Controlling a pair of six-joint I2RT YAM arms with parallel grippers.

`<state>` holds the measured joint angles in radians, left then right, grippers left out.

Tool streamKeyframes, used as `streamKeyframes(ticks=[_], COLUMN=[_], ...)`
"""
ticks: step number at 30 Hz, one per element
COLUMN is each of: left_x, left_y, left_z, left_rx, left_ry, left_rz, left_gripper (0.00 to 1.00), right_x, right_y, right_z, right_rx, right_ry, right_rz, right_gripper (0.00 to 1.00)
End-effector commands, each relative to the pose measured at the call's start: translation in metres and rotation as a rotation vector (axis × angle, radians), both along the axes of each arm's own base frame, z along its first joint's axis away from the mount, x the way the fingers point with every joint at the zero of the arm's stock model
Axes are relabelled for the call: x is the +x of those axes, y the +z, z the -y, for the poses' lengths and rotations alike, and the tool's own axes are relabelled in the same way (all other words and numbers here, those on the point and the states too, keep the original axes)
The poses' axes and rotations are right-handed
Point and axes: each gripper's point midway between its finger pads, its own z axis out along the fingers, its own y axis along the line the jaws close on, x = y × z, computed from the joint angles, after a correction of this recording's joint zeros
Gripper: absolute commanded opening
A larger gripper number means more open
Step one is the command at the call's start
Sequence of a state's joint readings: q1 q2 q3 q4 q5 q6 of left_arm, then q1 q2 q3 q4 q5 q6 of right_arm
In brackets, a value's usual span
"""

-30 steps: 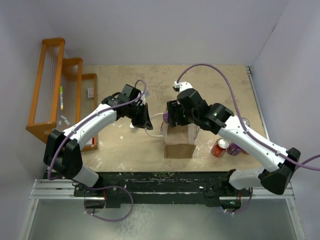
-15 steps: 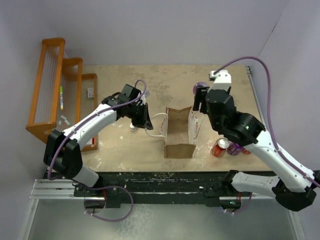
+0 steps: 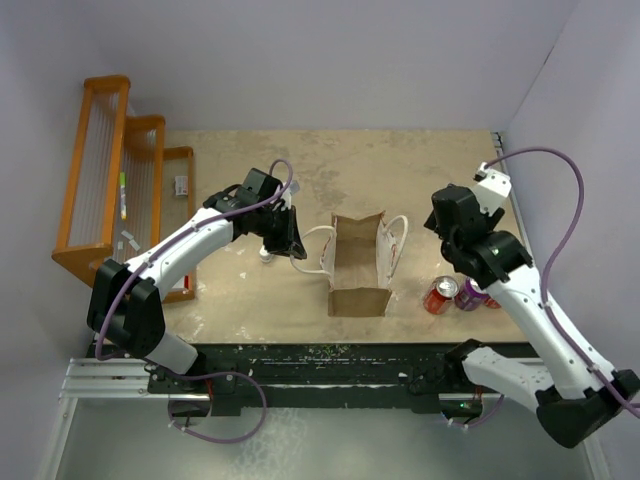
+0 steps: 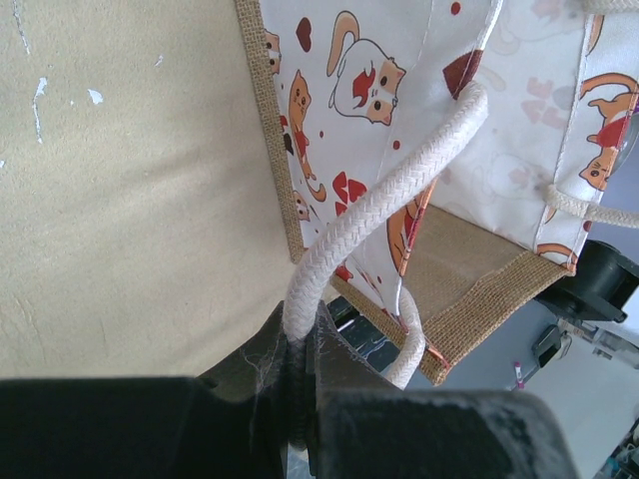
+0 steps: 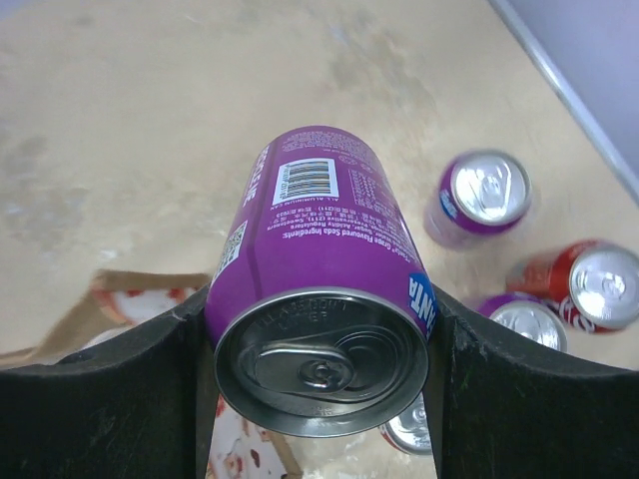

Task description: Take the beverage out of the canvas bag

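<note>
The canvas bag point(image 3: 358, 268) stands open in the middle of the table, tan sides and a white printed face point(image 4: 399, 90). My left gripper point(image 3: 293, 245) is shut on its white cord handle point(image 4: 399, 180), left of the bag; in the left wrist view the gripper point(image 4: 303, 334) pinches the cord. My right gripper point(image 5: 319, 339) is shut on a purple soda can point(image 5: 315, 249), held above the table to the right of the bag. In the top view the right gripper point(image 3: 448, 228) is under the wrist and hides the can.
Several loose cans stand right of the bag: a red one point(image 3: 440, 294), a purple one point(image 3: 470, 295), and more below my right gripper point(image 5: 479, 195) point(image 5: 584, 284). An orange wooden rack point(image 3: 110, 180) stands at the far left. The right wall is close.
My right gripper lifted the purple can out of the bag and swung it right, over the loose cans. My left gripper held the cord handle still.
</note>
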<state>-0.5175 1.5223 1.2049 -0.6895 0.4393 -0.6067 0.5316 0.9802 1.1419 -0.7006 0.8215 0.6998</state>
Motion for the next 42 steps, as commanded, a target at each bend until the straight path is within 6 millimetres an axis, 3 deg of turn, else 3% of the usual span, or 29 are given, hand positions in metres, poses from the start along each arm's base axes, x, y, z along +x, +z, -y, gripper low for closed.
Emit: streamKeyframes(ticks=[1, 6, 10, 18, 20, 28, 30, 35, 42], left_x=[0.007, 0.005, 0.004, 0.003, 0.003, 0.004, 0.004, 0.004, 0.004], left_y=[0.017, 0.018, 0.018, 0.017, 0.017, 0.018, 0.018, 0.018, 0.018], left_z=[0.005, 0.003, 0.002, 0.003, 0.003, 0.002, 0.002, 0.003, 0.004], left_rx=[-0.041, -0.037, -0.035, -0.04, -0.038, -0.032, -0.031, -0.033, -0.035], left_ry=[-0.018, -0.024, -0.027, -0.032, -0.035, -0.034, -0.034, -0.036, -0.04], left_rz=[0.058, 0.06, 0.063, 0.061, 0.063, 0.068, 0.066, 0.064, 0.058], left_gripper=[0.0, 0.0, 0.0, 0.0, 0.0, 0.0, 0.0, 0.0, 0.0], right_x=[0.004, 0.003, 0.005, 0.014, 0.007, 0.001, 0.0, -0.001, 0.003], right_y=[-0.041, -0.095, -0.128, -0.15, -0.166, -0.182, -0.185, -0.189, -0.185], right_z=[0.005, 0.005, 0.011, 0.024, 0.027, 0.036, 0.037, 0.038, 0.041], right_rx=[0.175, 0.154, 0.155, 0.201, 0.209, 0.24, 0.255, 0.273, 0.251], right_ry=[-0.133, -0.204, -0.246, -0.284, -0.288, -0.314, -0.314, -0.307, -0.276], right_rz=[-0.102, -0.294, -0.382, -0.409, -0.451, -0.48, -0.484, -0.481, -0.47], right_gripper=[0.0, 0.0, 0.0, 0.0, 0.0, 0.01, 0.07, 0.43, 0.77])
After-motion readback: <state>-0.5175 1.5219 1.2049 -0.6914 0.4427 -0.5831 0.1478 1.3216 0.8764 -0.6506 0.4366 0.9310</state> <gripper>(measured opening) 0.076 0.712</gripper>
